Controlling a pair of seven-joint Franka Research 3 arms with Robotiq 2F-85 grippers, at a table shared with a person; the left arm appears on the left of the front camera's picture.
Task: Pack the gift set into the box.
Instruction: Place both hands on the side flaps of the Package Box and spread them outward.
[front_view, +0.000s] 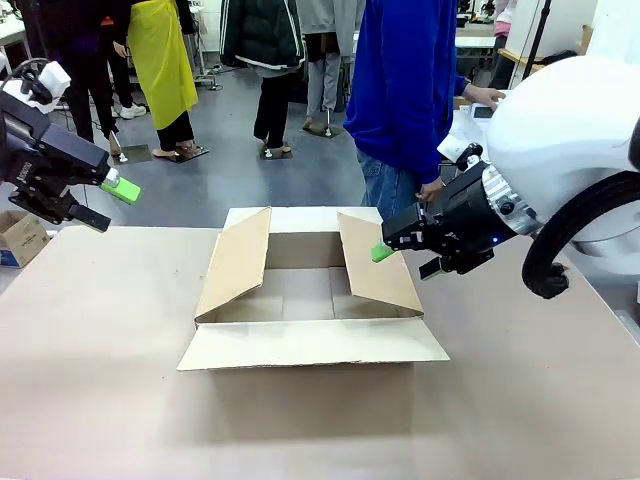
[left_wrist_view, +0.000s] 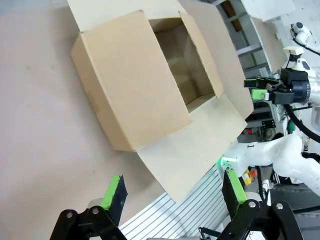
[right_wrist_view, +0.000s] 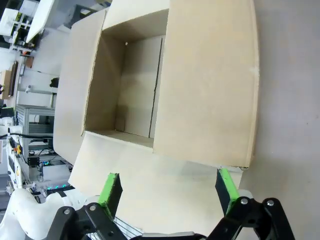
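From the front, the box (front_view: 300, 295) sat open on the counter (front_view: 90, 350) between the arms. It was well to the right of the left pincer (front_view: 108, 203), which hung spread wide. It was just left of the right pincer (front_view: 408, 260), also spread, with one green pad against the raised flap (front_view: 375, 262); contact was unclear. A person (front_view: 400, 80) in blue stood beyond.

Through the left wrist camera, the box (left_wrist_view: 135, 75) lay ahead of the parted left pincer (left_wrist_view: 172, 175), its floor in shadow.

Through the right wrist camera, the box (right_wrist_view: 135, 85) lay just ahead of the parted right pincer (right_wrist_view: 167, 173), a flap hiding half the inside.

Box (front_view: 312, 300) matt brown corrugated cardboard; table (front_view: 100, 380) matt, smooth, tan.
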